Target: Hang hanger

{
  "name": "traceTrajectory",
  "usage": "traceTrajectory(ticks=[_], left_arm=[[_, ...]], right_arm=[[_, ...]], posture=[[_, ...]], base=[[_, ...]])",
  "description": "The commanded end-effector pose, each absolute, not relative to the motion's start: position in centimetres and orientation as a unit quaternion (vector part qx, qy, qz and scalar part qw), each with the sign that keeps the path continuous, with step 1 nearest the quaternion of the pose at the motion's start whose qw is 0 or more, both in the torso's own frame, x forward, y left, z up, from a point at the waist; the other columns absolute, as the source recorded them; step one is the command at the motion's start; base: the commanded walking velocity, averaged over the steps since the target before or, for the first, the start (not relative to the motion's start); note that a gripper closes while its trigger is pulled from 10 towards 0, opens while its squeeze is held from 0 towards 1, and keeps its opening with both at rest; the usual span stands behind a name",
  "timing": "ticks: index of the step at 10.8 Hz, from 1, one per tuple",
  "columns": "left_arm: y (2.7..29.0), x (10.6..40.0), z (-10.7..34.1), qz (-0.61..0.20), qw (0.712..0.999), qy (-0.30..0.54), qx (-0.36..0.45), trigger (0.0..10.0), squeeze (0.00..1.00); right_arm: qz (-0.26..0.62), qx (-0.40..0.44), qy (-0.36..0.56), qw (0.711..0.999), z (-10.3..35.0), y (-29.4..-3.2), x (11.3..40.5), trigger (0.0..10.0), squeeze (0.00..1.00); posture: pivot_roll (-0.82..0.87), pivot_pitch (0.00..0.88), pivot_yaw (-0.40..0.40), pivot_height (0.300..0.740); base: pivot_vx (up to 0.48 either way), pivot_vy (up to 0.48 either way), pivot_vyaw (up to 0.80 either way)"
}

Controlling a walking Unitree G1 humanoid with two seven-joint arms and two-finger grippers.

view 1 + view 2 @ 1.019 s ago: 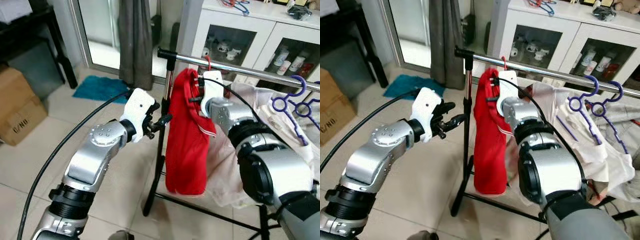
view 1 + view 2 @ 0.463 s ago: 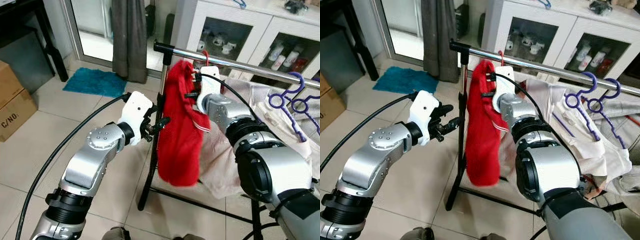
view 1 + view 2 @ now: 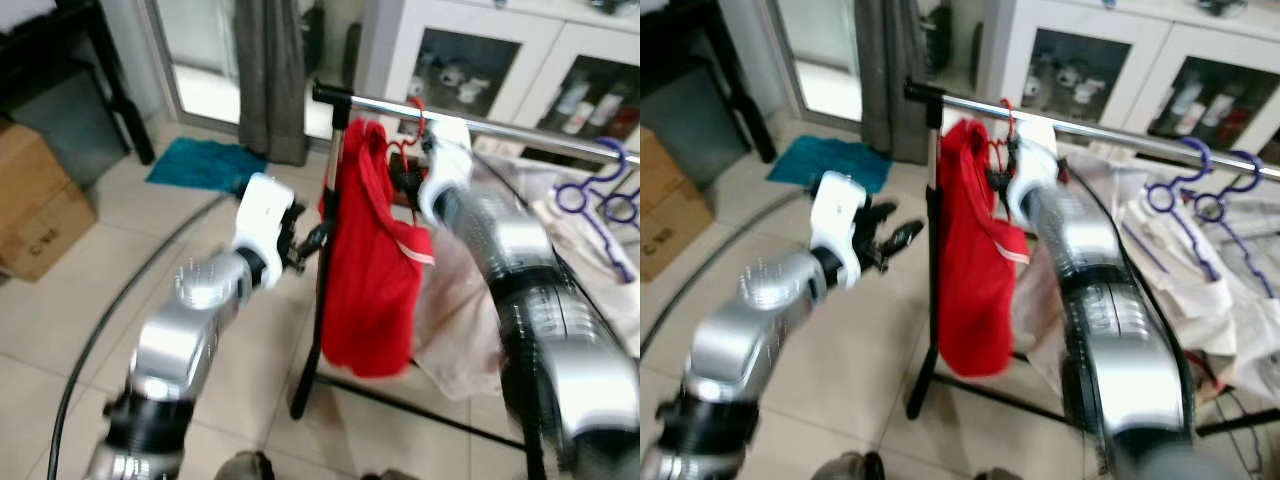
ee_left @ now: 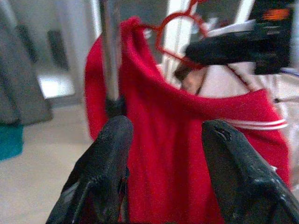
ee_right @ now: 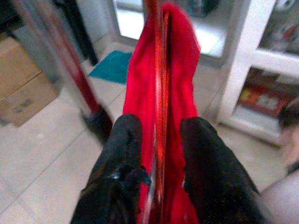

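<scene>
Red hanger (image 3: pixel 409 128) hooked over the rail (image 3: pixel 520 131), near the rail's end by the post (image 3: pixel 322 260). Red shirt (image 3: pixel 372 262) hangs from it, draped down beside the post.

Right hand (image 5: pixel 156 154): up at the rail, at the hanger neck. Wrist view shows the two fingers (image 5: pixel 122 154) either side of the red hanger wire, narrow gap, wire running between them; contact with the wire cannot be confirmed, frames are blurred. Fingers slightly apart.

Left hand (image 4: pixel 166 158): raised, on the far side of the post from the shirt, pointing at the post and shirt. Fingers (image 4: pixel 110 154) spread wide, nothing between them; the shirt lies beyond the tips, apart.

Around the rail: purple hangers (image 3: pixel 598 192) further along it, well apart from the red hanger; pale clothes (image 3: pixel 585 250) draped under them. White cabinet (image 3: pixel 490 50) behind the rail. Grey curtain (image 3: pixel 270 70) and teal mat (image 3: pixel 205 165) beyond the post end. Cardboard box (image 3: pixel 35 215) on the floor, well apart from the post.
</scene>
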State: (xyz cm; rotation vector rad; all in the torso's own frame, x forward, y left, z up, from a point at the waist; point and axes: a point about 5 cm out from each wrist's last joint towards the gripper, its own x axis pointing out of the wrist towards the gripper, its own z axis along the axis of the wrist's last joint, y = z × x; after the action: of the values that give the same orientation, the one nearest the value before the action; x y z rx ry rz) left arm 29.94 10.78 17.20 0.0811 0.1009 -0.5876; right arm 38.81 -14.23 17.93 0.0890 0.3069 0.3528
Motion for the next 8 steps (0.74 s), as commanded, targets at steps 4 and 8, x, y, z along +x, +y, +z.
traceTrajectory(ticks=[4, 8], left_arm=[[11.3, 28.9, 17.2, -0.244, 0.967, 0.019, 0.065, 10.0, 0.0], [11.2, 28.5, 16.9, -0.231, 0.97, 0.01, 0.07, 10.0, 0.0]], right_arm=[[0.17, 0.02, -0.012, 0.985, 20.8, -15.8, 32.2, 10.0, 0.0], [0.115, 0.019, -0.005, 0.993, 18.9, -15.9, 28.8, 10.0, 0.0]], posture=[[-0.01, 0.024, -0.01, 0.74], [0.01, 0.015, -0.018, 0.74]], base=[[0.0, 0.0, 0.0], [0.0, -0.403, 0.0]])
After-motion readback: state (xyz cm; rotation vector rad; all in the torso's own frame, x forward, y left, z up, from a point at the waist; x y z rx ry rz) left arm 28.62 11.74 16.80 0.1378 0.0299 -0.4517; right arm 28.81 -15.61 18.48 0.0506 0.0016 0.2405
